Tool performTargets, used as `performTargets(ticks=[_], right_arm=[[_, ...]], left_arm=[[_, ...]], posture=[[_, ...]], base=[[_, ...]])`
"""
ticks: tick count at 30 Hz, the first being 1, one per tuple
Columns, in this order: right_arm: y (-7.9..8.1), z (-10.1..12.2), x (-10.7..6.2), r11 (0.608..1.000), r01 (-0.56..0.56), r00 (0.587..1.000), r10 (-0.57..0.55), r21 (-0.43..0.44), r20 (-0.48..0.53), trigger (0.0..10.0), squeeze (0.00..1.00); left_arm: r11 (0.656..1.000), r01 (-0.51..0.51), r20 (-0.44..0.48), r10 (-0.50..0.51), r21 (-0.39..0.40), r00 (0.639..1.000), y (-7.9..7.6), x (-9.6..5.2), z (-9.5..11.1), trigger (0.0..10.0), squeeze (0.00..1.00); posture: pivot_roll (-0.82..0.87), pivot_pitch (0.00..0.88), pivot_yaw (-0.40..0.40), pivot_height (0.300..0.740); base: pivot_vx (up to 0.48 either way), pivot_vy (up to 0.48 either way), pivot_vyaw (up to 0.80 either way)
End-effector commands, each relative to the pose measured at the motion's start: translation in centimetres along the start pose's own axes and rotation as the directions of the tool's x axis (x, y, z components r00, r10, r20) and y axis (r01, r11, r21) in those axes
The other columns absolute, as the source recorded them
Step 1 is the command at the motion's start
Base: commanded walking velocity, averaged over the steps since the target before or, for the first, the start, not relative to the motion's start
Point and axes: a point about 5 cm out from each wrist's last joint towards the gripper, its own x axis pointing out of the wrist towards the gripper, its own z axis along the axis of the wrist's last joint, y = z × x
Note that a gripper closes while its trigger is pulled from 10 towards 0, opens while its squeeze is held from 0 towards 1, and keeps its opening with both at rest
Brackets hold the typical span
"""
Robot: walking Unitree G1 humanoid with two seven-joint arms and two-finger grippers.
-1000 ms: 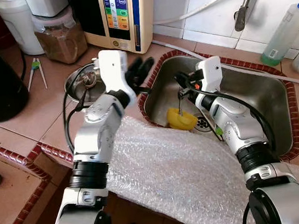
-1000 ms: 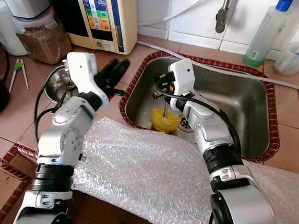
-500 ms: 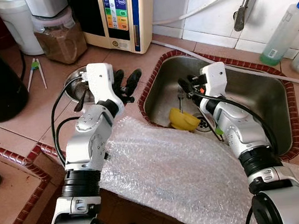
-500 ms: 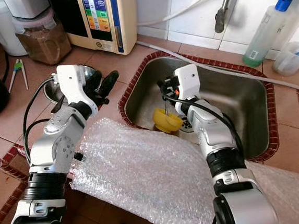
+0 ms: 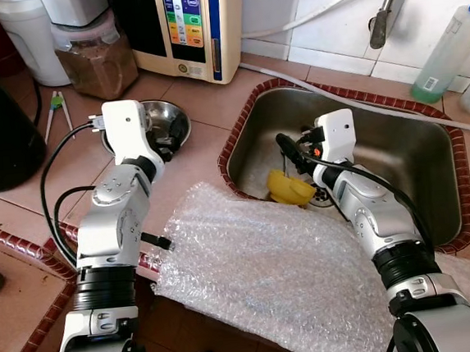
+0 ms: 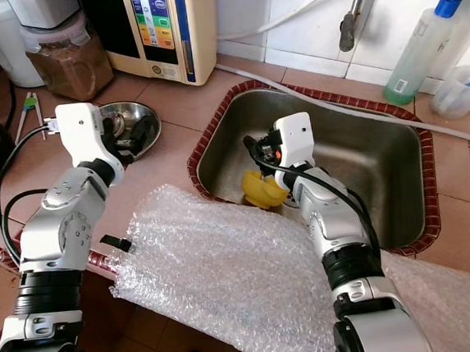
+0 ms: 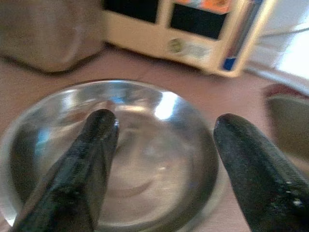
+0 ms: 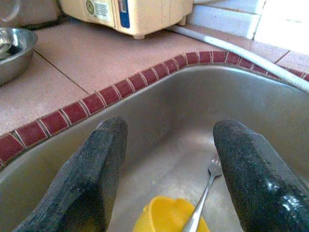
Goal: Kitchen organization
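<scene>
With its spread, empty fingers the right gripper hangs just above the yellow cup and fork in the sink, while the left gripper, also open and empty, hovers over the steel bowl; closing now might catch the fork and tip the cup.

Our two head eyes look forward and down on counter and sink, sharing that scene; our left wrist camera peers closely into the steel bowl, our right wrist camera into the sink
</scene>
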Motion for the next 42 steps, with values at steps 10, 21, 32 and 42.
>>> performTargets(ticks=[10, 21, 32, 42], right_arm=[[0.4, 0.2, 0.0, 1.000, -0.003, 1.000, 0.003, -0.003, 0.014, 10.0, 1.00], [1.5, -0.1, -0.3, 0.998, -0.068, 0.998, 0.068, -0.016, 0.010, 10.0, 1.00], [1.8, 0.0, -0.3, 0.995, -0.099, 0.995, 0.099, -0.027, 0.002, 10.0, 0.34], [1.9, 0.1, -0.2, 0.994, -0.109, 0.994, 0.109, -0.031, 0.003, 10.0, 0.00]], left_arm=[[0.993, -0.116, -0.076, 0.117, 0.018, 0.990, 2.5, 0.8, 0.3, 10.0, 1.00], [0.996, -0.094, -0.150, 0.094, 0.004, 0.984, 2.0, 1.9, 0.2, 10.0, 1.00], [0.998, -0.054, -0.296, 0.042, -0.031, 0.954, 2.0, 1.7, -1.1, 6.1, 0.00], [0.997, -0.049, -0.307, 0.030, -0.055, 0.951, 2.2, 1.6, -0.9, 0.0, 0.00]], posture=[[0.06, 0.171, 0.008, 0.740], [0.05, 0.178, 0.014, 0.740], [0.06, 0.186, 0.010, 0.740], [0.06, 0.187, 0.009, 0.740]], base=[[0.000, 0.000, 0.00], [0.000, 0.000, 0.00], [0.000, 0.000, 0.00], [0.000, 0.000, 0.00]])
